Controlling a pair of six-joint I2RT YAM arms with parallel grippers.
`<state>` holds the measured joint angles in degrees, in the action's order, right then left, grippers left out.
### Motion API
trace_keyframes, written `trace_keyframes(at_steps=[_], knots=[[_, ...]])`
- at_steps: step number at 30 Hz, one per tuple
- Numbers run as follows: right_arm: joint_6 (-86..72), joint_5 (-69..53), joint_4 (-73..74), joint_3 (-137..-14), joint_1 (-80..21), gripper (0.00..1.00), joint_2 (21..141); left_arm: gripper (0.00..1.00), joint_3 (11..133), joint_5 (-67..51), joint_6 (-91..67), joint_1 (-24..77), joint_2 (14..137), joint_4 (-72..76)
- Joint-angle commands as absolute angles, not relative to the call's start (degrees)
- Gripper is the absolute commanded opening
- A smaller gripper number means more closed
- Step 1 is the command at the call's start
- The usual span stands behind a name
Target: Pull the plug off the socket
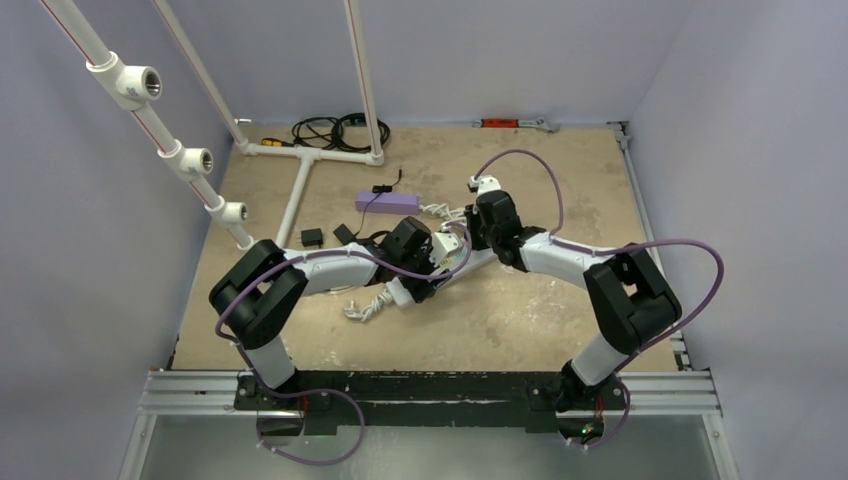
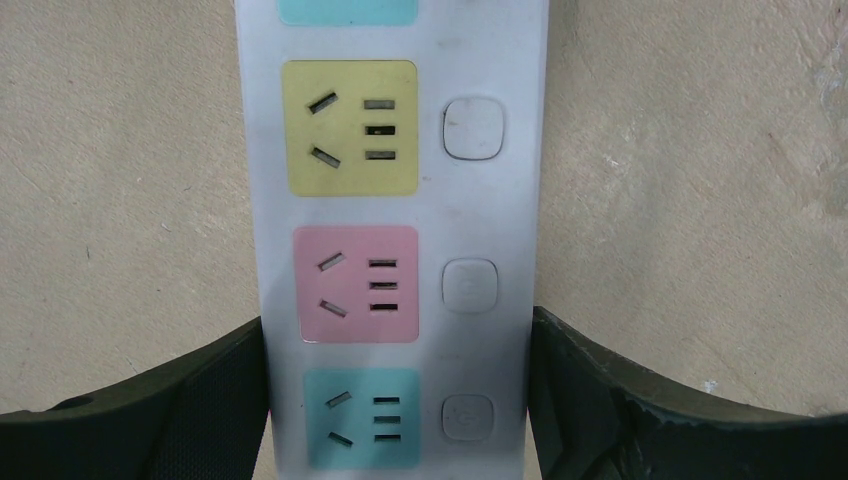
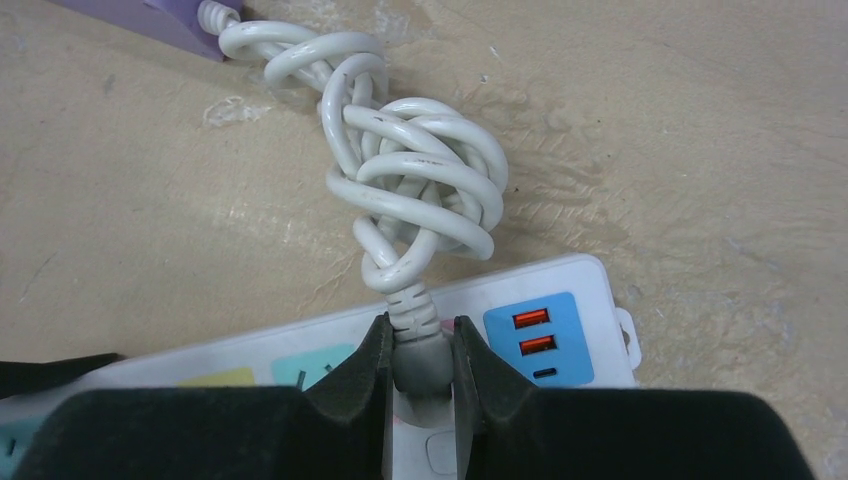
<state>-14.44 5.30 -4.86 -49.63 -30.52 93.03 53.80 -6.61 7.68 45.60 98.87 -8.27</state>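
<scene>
The socket is a long white power strip (image 2: 490,210) with yellow, pink and teal outlet faces, lying flat on the tan table; it also shows in the top view (image 1: 480,261). My left gripper (image 2: 400,400) is shut on the strip, one finger (image 2: 200,400) against each long side. In the right wrist view the strip (image 3: 520,285) has a blue USB face at its end. A white plug (image 3: 418,365) stands in it beside that face. My right gripper (image 3: 420,350) is shut on the plug's neck. The plug's knotted white cord (image 3: 415,180) runs off to a purple box (image 3: 150,15).
The purple box (image 1: 388,201) lies just behind both grippers. The strip's own bundled white cord (image 1: 365,305) lies at its left end. Two small black adapters (image 1: 312,237) sit left of it. A white pipe frame (image 1: 300,180) and black cables (image 1: 335,130) stand at the back left.
</scene>
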Motion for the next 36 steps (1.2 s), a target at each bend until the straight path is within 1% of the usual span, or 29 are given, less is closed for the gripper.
trace_keyframes(at_steps=[1, 4, 9, 13, 18, 22, 26, 32, 36], knots=[[-16.7, 13.05, -2.74, -50.64, -35.25, 0.0, 91.64, 0.0, 54.05, -6.24, 6.98, 45.08, 100.74, -10.3], [-16.7, 15.73, -2.28, -51.24, -37.03, 0.0, 92.21, 0.0, 54.2, -6.43, 6.88, 44.89, 100.64, -10.24], [-16.89, 15.53, -2.44, -51.32, -37.4, 0.0, 92.71, 0.0, 54.12, -6.77, 6.64, 44.39, 100.44, -10.02], [-18.05, 8.99, -2.78, -51.52, -35.54, 0.0, 92.92, 0.0, 54.21, -6.55, 6.66, 44.34, 100.66, -10.32], [-19.13, -1.92, -4.36, -49.87, -28.25, 0.0, 91.05, 0.0, 54.32, -6.4, 7.01, 44.3, 100.9, -10.56], [-18.15, -3.84, -4.77, -49.86, -27.42, 0.0, 90.97, 0.0, 54.43, -6.49, 7.12, 44.38, 100.81, -10.71], [-17.03, 1.1, -4.45, -50.1, -28.73, 0.0, 90.57, 0.0, 54.57, -6.81, 6.95, 44.39, 100.65, -10.57], [-15.95, 11.42, -2.85, -51.59, -34.57, 0.0, 90.46, 0.0, 54.76, -7.16, 6.77, 44.45, 100.38, -10.58], [-15.27, 14.8, -2.17, -52.69, -37.59, 0.0, 91.49, 0.0, 54.7, -7.16, 6.81, 44.39, 100.03, -10.55]])
